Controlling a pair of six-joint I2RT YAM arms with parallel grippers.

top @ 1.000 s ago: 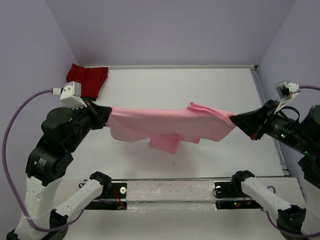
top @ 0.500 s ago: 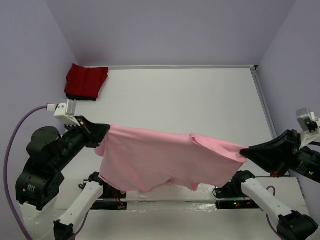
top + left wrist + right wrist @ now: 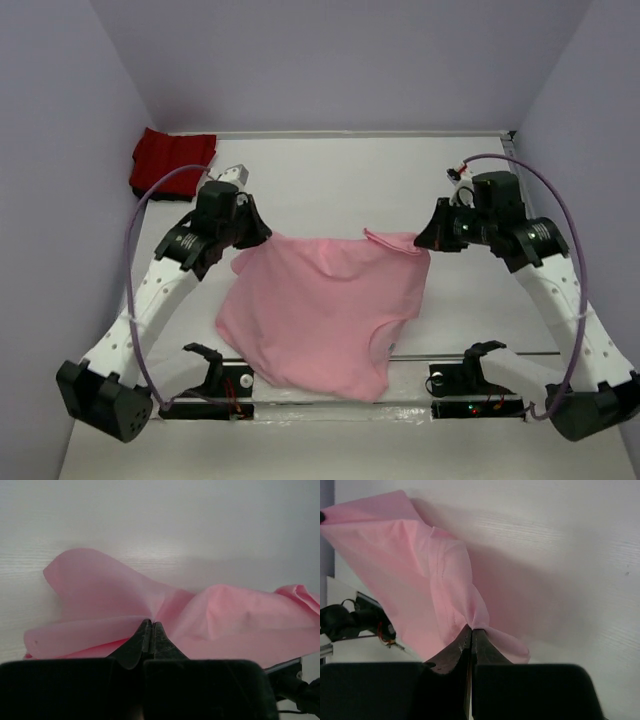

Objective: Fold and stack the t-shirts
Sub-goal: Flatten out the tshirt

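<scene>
Currently your left gripper (image 3: 151, 625) is pinched tight on one upper corner of the pink t-shirt (image 3: 320, 310). Its fingertips meet with only a fold of cloth between them. Behind and outboard of that gripper, well apart from it, the deep red t-shirt (image 3: 172, 163) lies in the far corner of the table (image 3: 350, 170). Nothing touches it; judgement: it is already folded and set aside there.

Between the two grippers the pink cloth runs as a fairly straight top edge. The body trails back from the fingertips and drapes over the near table edge. Judgement: you hold it by two corners so that it spreads flat when laid down.

Your right gripper (image 3: 471, 629) is likewise clamped on the opposite corner. A small flap is turned over just inboard of it and may need smoothing before any fold.
</scene>
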